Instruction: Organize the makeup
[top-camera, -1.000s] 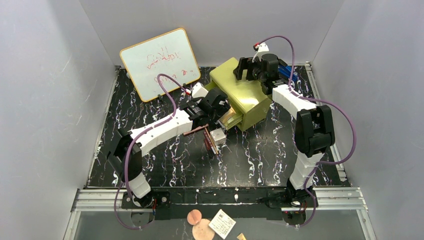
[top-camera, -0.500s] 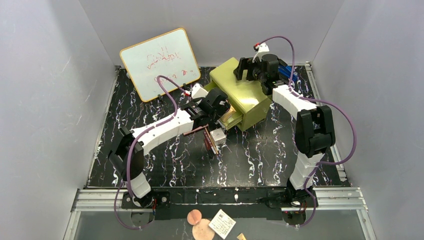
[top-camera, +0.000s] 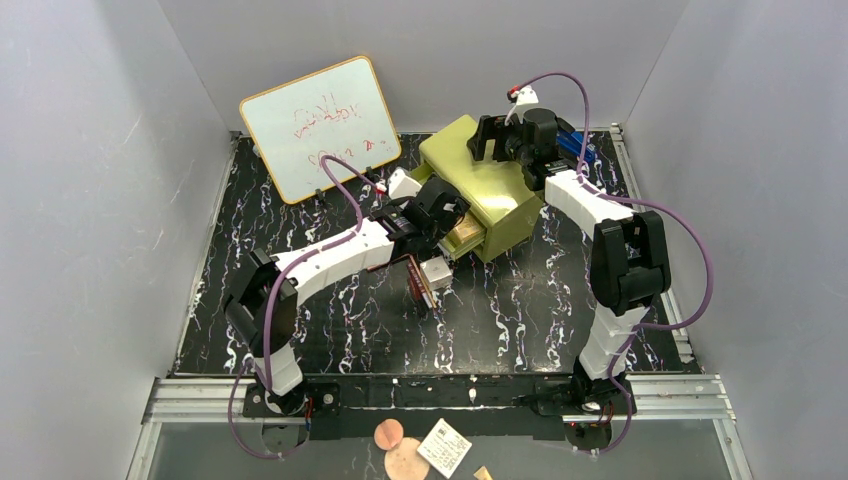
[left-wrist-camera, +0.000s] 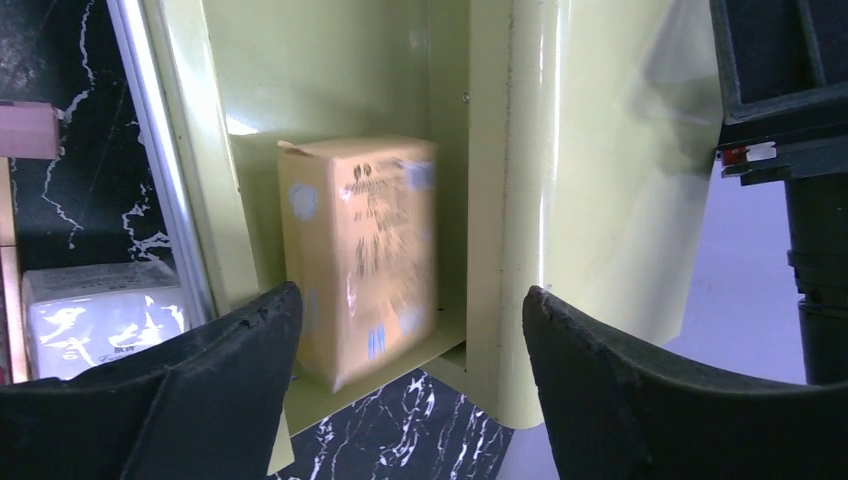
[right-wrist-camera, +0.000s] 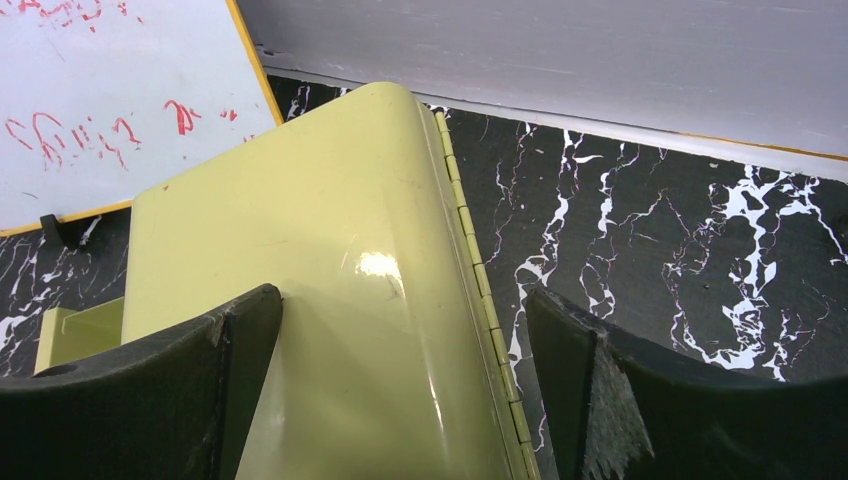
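Near the centre of the overhead view, I am holding my left gripper (left-wrist-camera: 410, 300) at the open drawer (left-wrist-camera: 250, 120) of the olive-yellow chest (right-wrist-camera: 330, 300), fingers spread apart and gripping nothing. The tan-orange palette (left-wrist-camera: 360, 250) is sitting inside it, blurred, beyond my fingertips. The small white box (left-wrist-camera: 100, 315) is lying outside at lower left. My right gripper (right-wrist-camera: 403, 300) is hovering, fingers apart, over the chest's hinged top.

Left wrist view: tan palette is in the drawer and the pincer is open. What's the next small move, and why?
Probably back the left pincer straight out of the drawer. Its fingers stand apart and seem clear of the tan palette, which sits inside the drawer, so that item looks placed. The white box on the table beside the drawer would be the next pick.
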